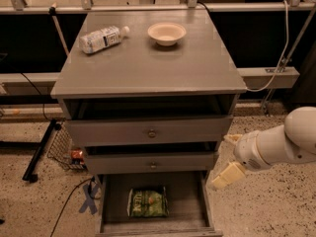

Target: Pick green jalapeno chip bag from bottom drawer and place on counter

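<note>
You get warm light from above: the counter (148,68) gleams, drawer openings (148,107) sit in shadow, the spread gripper (222,161) at lower right looks bright.

- Desk (148,65): grey top of a three-drawer cabinet. It carries a clear water bottle (101,38) lying on its side at back left and a cream bowl (167,33) upright at back centre, the two apart.
- Top drawer (148,131) and middle drawer (150,163) are each pulled out a little, each with a round knob.
- Bottom drawer (112,201) is pulled out furthest, grey floor visible.
- Green jalapeno chip bag (147,202) lies flat on that floor, roughly centred, clear of both side walls.
- Claw (220,161) hangs just right of the cabinet at middle-drawer height, above and right of the bag. Its cream fingers (226,176) are spread and hold nothing.
- White arm (281,144) enters from the right edge.
</note>
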{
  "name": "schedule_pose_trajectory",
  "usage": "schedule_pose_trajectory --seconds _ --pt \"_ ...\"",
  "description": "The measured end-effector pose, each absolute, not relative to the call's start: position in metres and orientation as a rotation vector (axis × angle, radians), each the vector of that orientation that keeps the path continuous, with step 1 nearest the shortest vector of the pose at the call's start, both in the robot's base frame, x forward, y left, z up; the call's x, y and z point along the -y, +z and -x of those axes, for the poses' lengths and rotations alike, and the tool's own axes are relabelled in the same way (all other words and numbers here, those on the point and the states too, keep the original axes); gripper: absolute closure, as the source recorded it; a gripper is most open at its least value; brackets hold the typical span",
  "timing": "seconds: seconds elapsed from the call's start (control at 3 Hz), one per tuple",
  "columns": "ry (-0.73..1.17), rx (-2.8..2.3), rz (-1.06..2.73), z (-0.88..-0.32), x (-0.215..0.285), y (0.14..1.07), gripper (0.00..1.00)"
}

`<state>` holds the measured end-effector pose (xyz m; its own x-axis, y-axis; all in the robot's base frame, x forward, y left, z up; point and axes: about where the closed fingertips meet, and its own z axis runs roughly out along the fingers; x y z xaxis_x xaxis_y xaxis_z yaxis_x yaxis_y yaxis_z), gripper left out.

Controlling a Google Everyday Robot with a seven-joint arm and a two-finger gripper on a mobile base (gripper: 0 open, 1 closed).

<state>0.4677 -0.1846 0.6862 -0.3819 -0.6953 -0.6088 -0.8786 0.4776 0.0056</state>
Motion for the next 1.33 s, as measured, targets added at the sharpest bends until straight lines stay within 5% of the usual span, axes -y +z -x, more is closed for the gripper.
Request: schedule_pose_trajectory --seconds 1.33 --pt "0.699 -2.249 1.097 -0.462 0.159 0.506 0.00"
